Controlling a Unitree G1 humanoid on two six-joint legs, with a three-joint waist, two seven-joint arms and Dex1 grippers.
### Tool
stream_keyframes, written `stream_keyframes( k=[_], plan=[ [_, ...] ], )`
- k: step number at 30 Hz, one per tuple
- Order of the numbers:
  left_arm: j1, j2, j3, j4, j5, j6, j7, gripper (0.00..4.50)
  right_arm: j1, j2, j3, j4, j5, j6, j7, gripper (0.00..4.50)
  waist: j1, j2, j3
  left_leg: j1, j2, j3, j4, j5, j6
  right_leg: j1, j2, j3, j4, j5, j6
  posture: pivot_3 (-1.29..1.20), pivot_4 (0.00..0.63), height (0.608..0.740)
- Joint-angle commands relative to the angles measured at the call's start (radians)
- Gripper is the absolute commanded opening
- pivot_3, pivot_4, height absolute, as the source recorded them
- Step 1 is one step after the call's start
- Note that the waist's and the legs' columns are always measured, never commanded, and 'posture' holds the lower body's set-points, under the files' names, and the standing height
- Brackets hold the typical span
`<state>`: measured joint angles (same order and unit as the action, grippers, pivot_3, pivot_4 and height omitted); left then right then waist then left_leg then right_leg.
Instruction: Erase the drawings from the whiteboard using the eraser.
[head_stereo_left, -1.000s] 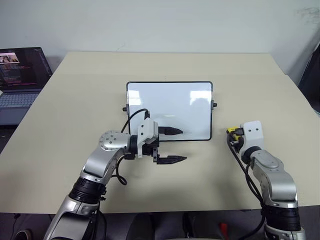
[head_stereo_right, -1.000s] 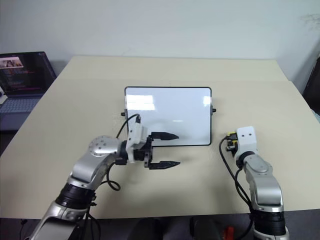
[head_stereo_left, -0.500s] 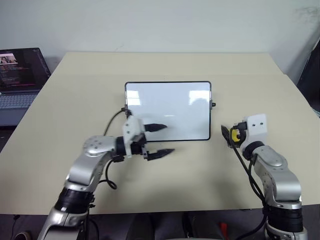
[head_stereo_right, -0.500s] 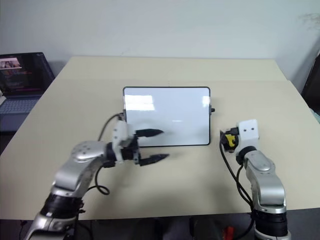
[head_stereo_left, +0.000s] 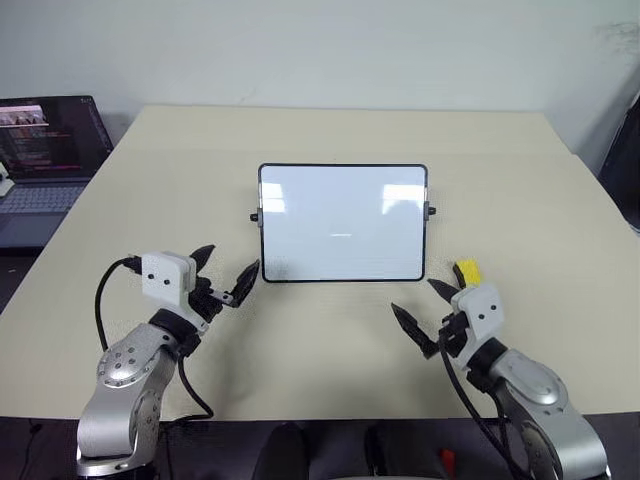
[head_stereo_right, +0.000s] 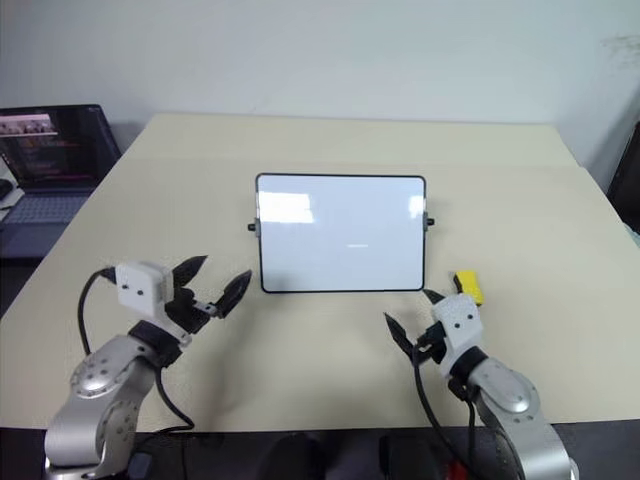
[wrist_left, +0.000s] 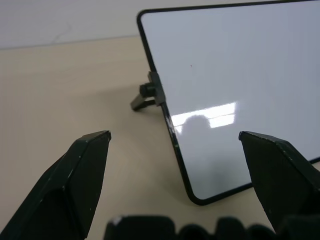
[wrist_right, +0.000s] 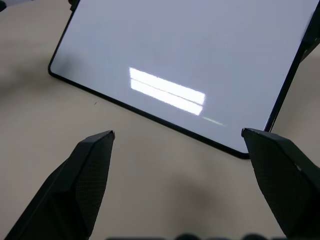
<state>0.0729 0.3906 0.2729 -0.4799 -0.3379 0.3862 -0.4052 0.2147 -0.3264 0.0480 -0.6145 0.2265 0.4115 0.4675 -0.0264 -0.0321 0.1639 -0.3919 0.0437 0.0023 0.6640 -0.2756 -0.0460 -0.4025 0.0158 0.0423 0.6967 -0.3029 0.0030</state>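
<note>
Center frame, whiteboard (head_stereo_left: 342, 223) looks wiped clean, no drawings visible. Eraser (head_stereo_left: 467, 271) lies on table (head_stereo_left: 520, 190) lower right, just beside open, empty right gripper (head_stereo_left: 418, 308). Left gripper (head_stereo_left: 225, 271) open too. Risk: gripper nudges eraser away.

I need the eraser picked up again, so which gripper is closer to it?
Right. The right gripper sits just in front of the eraser; the left gripper is across the table, past the whiteboard.

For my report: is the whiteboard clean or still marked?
Clean: the whiteboard shows white surface and reflections, no red drawings.
</note>
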Motion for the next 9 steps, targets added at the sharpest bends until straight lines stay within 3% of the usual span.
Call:
stream_keyframes(
  k=[1,9],
  plan=[
    [0.039,-0.004,0.011,-0.048,0.018,-0.03,0.022,4.5,0.065,-0.021,-0.03,-0.014,0.046,-0.084,0.058,4.45,0.0,0.0,0.0,0.002,0.0,0.0,-0.001,0.0,0.0,0.002,0.0,0.0,0.0,0.0,0.0,0.0,0.15,0.74],
    [0.033,-0.042,-0.043,0.032,0.133,-0.095,0.111,4.5,0.072,-0.041,-0.044,-0.015,0.051,-0.088,0.054,4.45,-0.003,0.0,0.0,0.015,0.001,0.001,-0.001,0.0,0.0,0.014,0.001,0.001,-0.001,-0.004,0.003,0.0,0.15,0.74]
  ],
)
